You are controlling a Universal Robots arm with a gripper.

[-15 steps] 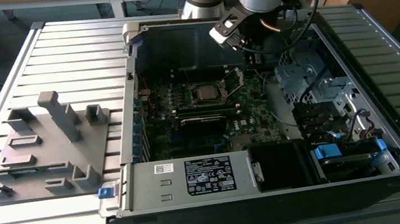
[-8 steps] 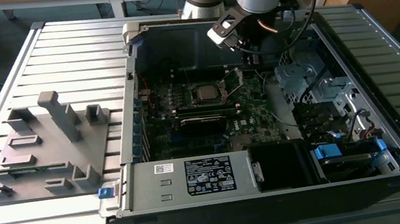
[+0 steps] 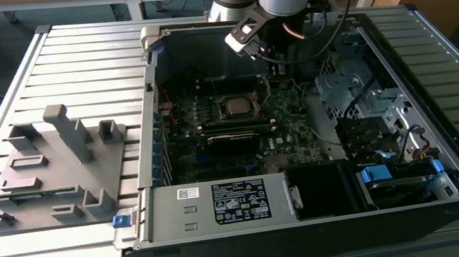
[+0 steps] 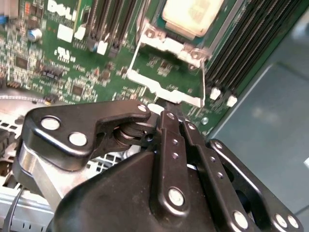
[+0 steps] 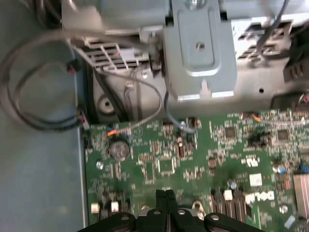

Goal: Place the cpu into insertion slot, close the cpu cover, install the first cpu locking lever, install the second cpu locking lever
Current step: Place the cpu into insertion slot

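Note:
The cpu [image 4: 192, 15], a pale square chip, lies in the insertion slot [image 3: 236, 106] on the green motherboard [image 5: 193, 159]. The cpu cover [image 4: 166, 92], a thin silvery frame with a cut-out centre, is swung open away from the chip, and green board shows through its opening. My gripper [image 4: 166, 110] is shut, with its black fingertips [image 5: 166, 197] pressed together right at the cover's free edge. Whether they pinch that edge I cannot tell. In the exterior view the arm's wrist [image 3: 247, 37] hangs over the back of the open computer case.
Long black memory slots [image 4: 104, 24] flank the socket. A grey metal bracket [image 5: 200, 48] and loose cables [image 5: 29, 96] sit past the board's edge. A power supply box [image 3: 220, 204] and a drive cage with blue tabs [image 3: 390, 172] fill the case front. A grey fixture plate [image 3: 52, 168] lies at the exterior view's left.

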